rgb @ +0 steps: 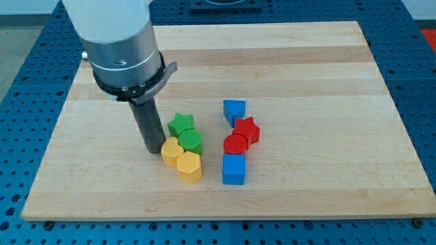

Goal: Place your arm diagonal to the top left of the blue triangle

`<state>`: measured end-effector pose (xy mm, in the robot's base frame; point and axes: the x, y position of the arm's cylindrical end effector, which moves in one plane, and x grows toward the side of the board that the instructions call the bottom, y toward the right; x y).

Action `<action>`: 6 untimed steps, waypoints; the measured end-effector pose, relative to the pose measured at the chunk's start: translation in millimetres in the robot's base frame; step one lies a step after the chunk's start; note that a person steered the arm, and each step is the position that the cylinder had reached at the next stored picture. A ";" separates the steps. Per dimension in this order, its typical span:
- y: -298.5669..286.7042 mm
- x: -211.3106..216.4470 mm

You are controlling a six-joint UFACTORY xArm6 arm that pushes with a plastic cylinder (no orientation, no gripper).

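Note:
The blue triangle (234,111) lies on the wooden board (306,61), right of centre. My tip (151,150) rests on the board well to the left of it and lower down, touching or nearly touching the left side of the yellow heart (171,152). The green star (181,124) and the green round block (191,141) lie between my tip and the blue triangle.
A yellow hexagon (189,167) lies below the yellow heart. A red star (247,130) and a red round block (235,144) lie just below the blue triangle, with a blue cube (234,169) under them. The arm's wide grey body (122,47) hangs over the board's upper left.

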<state>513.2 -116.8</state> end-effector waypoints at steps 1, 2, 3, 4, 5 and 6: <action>-0.9 -22.1; -0.9 -65.4; 6.3 -101.3; 53.4 -102.7; 56.6 -102.7; 66.3 -101.7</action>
